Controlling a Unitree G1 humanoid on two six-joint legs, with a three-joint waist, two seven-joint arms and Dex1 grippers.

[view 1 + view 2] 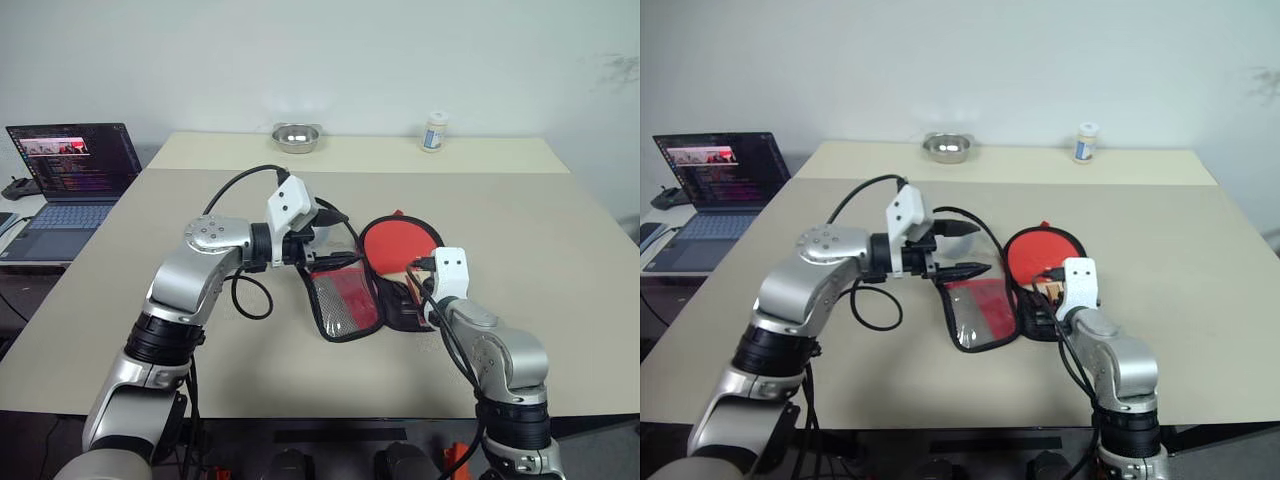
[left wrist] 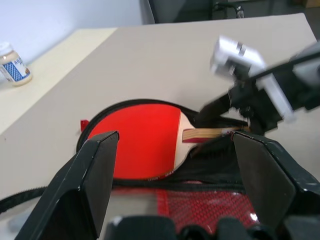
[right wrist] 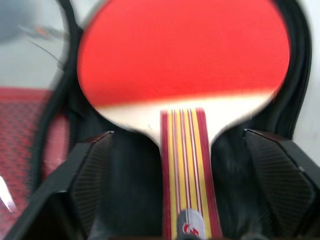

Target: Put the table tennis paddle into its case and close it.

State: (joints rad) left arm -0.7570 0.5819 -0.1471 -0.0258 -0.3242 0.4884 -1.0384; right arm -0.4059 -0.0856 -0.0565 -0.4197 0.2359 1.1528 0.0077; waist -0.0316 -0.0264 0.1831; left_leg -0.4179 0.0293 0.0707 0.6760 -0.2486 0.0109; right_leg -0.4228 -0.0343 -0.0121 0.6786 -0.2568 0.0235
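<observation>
The table tennis paddle (image 1: 400,243) lies red face up inside the open black case (image 1: 343,306), in its right half on the table. The case's clear and mesh flap is spread flat to the left of the paddle. My right gripper (image 3: 177,135) is open at the near end of the case, with a finger on each side of the striped handle (image 3: 184,165) and neither one touching it. My left gripper (image 1: 985,248) is open with nothing between its fingers. It hovers over the far left edge of the flap and points toward the paddle (image 2: 140,140).
A metal bowl (image 1: 296,136) and a small white bottle (image 1: 433,131) stand at the table's far edge. An open laptop (image 1: 70,170) sits on a lower surface to the left. Black cables loop off my left wrist above the table.
</observation>
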